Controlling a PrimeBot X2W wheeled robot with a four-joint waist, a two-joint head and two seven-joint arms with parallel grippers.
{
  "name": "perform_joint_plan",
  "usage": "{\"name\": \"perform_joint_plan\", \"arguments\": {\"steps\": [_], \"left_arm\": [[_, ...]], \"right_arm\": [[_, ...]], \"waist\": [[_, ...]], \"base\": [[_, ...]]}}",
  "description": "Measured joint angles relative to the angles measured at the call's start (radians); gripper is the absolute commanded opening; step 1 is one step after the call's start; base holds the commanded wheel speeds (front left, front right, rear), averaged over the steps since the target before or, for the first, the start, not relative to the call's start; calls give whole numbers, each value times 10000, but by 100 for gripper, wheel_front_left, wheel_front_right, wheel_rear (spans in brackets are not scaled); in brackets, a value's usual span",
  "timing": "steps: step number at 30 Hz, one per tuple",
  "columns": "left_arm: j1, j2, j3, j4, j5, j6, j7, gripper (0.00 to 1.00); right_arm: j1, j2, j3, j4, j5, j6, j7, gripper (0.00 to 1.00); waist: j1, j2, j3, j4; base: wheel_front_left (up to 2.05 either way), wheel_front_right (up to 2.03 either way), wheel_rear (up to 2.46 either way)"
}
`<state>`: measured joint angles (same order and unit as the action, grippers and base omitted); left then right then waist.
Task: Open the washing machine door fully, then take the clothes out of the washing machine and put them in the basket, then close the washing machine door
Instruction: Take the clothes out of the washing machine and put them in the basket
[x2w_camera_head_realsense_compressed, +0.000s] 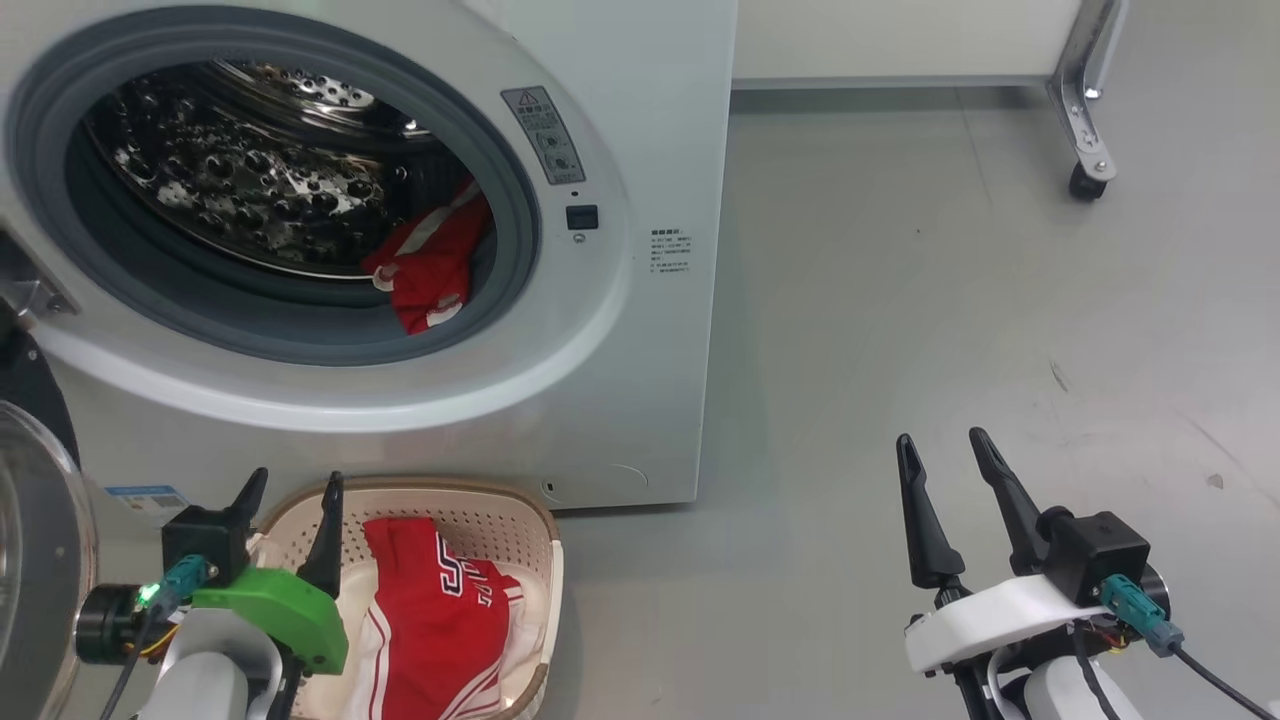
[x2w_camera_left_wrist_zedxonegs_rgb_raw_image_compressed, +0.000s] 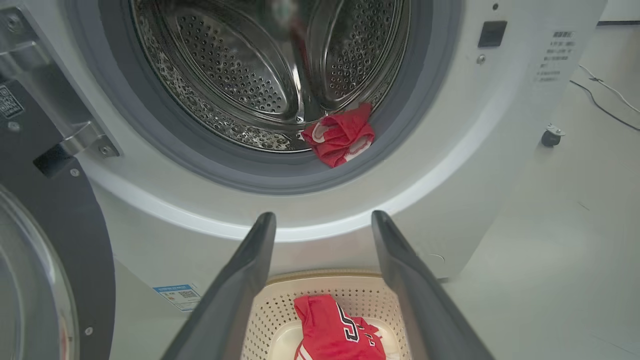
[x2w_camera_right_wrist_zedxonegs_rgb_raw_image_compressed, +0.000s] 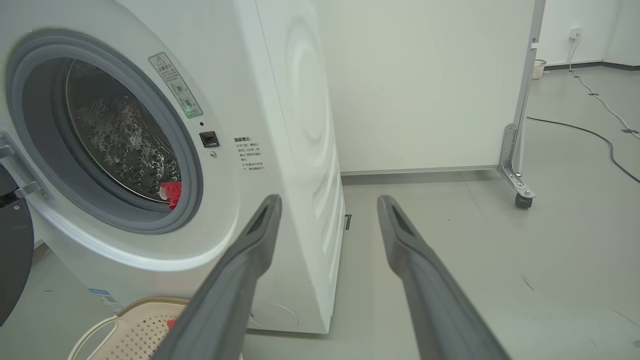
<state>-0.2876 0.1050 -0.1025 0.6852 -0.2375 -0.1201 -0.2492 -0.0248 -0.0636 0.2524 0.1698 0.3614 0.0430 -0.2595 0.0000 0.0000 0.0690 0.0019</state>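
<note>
— Grey floor (x2w_camera_head_realsense_compressed: 900, 300) work area; report near to far.
— Left gripper (x2w_camera_head_realsense_compressed: 298, 476) and right gripper (x2w_camera_head_realsense_compressed: 941, 437): jaws apart, empty. Basket (x2w_camera_head_realsense_compressed: 450, 490) holds garment 1 (x2w_camera_head_realsense_compressed: 430, 610). Garment 2 (x2w_camera_head_realsense_compressed: 430, 270) lies at the drum lip of the washing machine (x2w_camera_head_realsense_compressed: 640, 400); door (x2w_camera_head_realsense_compressed: 45, 560) open.
— Handling?
— Likely light, limp, non-fragile. Pinch a raised fold.

A smooth pale grey floor (x2w_camera_head_realsense_compressed: 900, 300) spreads across the right half of the head view, with a short dark scuff (x2w_camera_head_realsense_compressed: 1058, 376) right of centre and a small dark spot (x2w_camera_head_realsense_compressed: 1214, 481) near the right edge. At the upper right, a white flat partition panel (x2w_camera_head_realsense_compressed: 900, 40) stands on a silver metal bracket foot (x2w_camera_head_realsense_compressed: 1085, 90) that ends in a black caster wheel (x2w_camera_head_realsense_compressed: 1087, 185). In the right wrist view, a thin black cable (x2w_camera_right_wrist_zedxonegs_rgb_raw_image_compressed: 602, 140) curves over the floor at the right. A small pale woven bin (x2w_camera_right_wrist_zedxonegs_rgb_raw_image_compressed: 538, 69) sits at the upper right by the far wall, left of and lower than a white wall socket (x2w_camera_right_wrist_zedxonegs_rgb_raw_image_compressed: 576, 33).
</note>
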Motion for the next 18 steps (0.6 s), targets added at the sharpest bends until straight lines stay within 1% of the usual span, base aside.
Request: {"name": "perform_joint_plan", "arguments": {"steps": [9, 14, 18], "left_arm": [[978, 17, 44, -1643, -167, -8, 0, 100], [1387, -12, 259, -2435, -295, -8, -2, 100], [1791, -21, 353, -2817, -351, -10, 0, 100]], "right_arm": [[464, 12, 82, -27, 79, 2, 0, 100], [581, 17, 40, -125, 88, 0, 0, 100], [587, 19, 0, -205, 142, -2, 0, 100]], "waist": [[0, 0, -799, 132], [0, 0, -902, 93], [0, 0, -918, 56]], "base": [[0, 0, 0], [0, 0, 0], [0, 0, 0]]}}
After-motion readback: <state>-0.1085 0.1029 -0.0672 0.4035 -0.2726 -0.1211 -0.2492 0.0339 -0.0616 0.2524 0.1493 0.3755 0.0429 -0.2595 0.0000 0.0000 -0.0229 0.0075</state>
